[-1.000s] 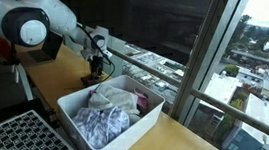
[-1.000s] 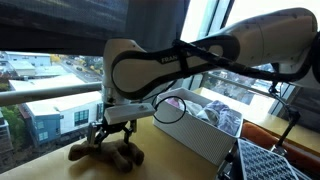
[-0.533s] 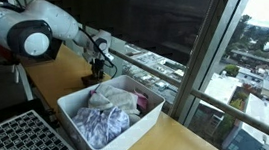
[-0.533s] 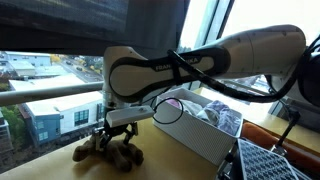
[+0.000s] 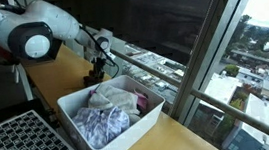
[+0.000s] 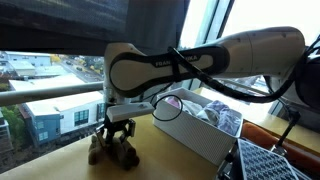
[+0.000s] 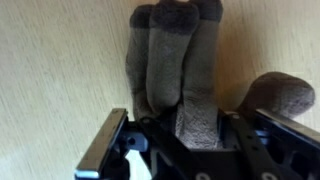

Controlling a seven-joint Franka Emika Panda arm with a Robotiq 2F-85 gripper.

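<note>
White arm (image 6: pixel 200 65) reaches down just past the end of the white bin (image 6: pixel 195 142) of clothes (image 5: pixel 108 108). There's dark lettering on its casing, possibly a brand, but it's too blurred to read. Beside the bin, on the wooden table (image 7: pixel 50 60), lies a brown stuffed toy. Its long axis runs straight out from the gripper (image 7: pixel 180 125), limbs pointing away. The jaws pinch the toy's body from both sides.
</note>
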